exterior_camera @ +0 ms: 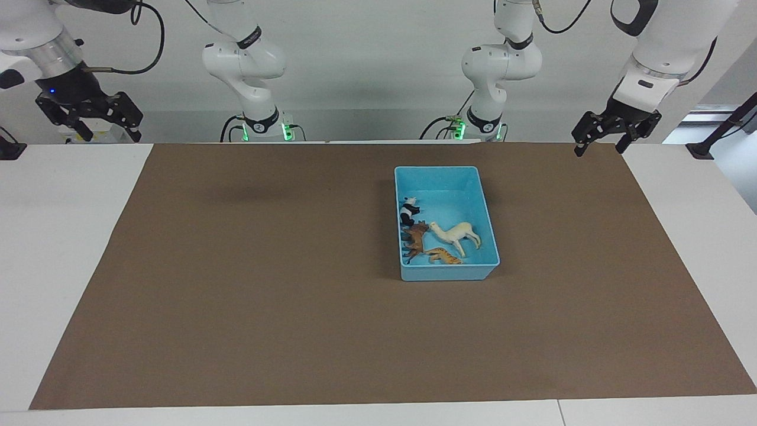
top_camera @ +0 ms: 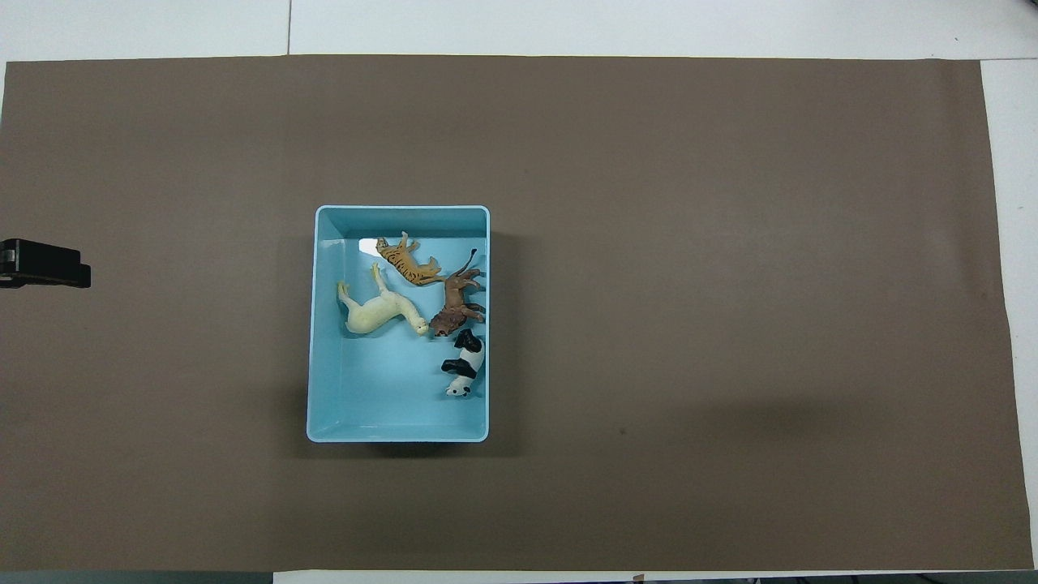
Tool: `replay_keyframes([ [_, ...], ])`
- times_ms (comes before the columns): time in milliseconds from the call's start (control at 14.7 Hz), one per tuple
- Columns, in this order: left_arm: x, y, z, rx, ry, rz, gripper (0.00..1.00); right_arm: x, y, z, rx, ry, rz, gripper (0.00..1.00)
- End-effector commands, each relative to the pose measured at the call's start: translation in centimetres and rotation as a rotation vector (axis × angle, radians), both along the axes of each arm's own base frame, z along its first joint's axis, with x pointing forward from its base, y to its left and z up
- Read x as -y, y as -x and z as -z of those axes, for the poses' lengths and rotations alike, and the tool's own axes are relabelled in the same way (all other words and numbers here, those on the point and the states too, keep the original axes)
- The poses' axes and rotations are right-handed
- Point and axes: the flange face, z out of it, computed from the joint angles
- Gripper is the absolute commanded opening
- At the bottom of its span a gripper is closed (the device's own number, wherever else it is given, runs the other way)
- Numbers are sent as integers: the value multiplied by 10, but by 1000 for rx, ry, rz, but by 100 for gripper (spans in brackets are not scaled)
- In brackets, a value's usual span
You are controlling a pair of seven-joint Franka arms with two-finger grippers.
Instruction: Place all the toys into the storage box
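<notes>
The light blue storage box (exterior_camera: 449,272) stands on the brown mat, toward the left arm's end; it also shows in the overhead view (top_camera: 397,436). All four toys lie inside it: the tiger (exterior_camera: 443,256) (top_camera: 405,261), the cream llama (exterior_camera: 455,234) (top_camera: 379,310), the reddish-brown animal (exterior_camera: 416,238) (top_camera: 456,304) and the panda (exterior_camera: 408,212) (top_camera: 465,367). My left gripper (exterior_camera: 599,148) hangs open and empty over the middle of the mat's edge at the left arm's end. My right gripper (exterior_camera: 112,135) hangs open and empty over the table's edge at the right arm's end. Both arms wait.
The brown mat (exterior_camera: 236,266) covers most of the white table (exterior_camera: 59,236). A black part of the left gripper (top_camera: 45,264) shows at the edge of the overhead view. No toy lies on the mat outside the box.
</notes>
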Motion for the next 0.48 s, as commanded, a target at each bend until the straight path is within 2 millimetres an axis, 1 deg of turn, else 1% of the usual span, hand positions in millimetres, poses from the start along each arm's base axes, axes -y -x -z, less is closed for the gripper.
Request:
replay_keyframes([
  [0,6,-4,-1,-14,15,17,100,1,6,-1,-8,5,15,100],
  [136,17,-6,-1,-24,7,36,100,1,6,-1,-6,5,14,100],
  [272,22,-10,0,-32,6,42,100,1,7,-2,-6,5,14,100],
  [408,24,-10,1,-29,7,47,100,1,7,-2,-6,5,14,100],
])
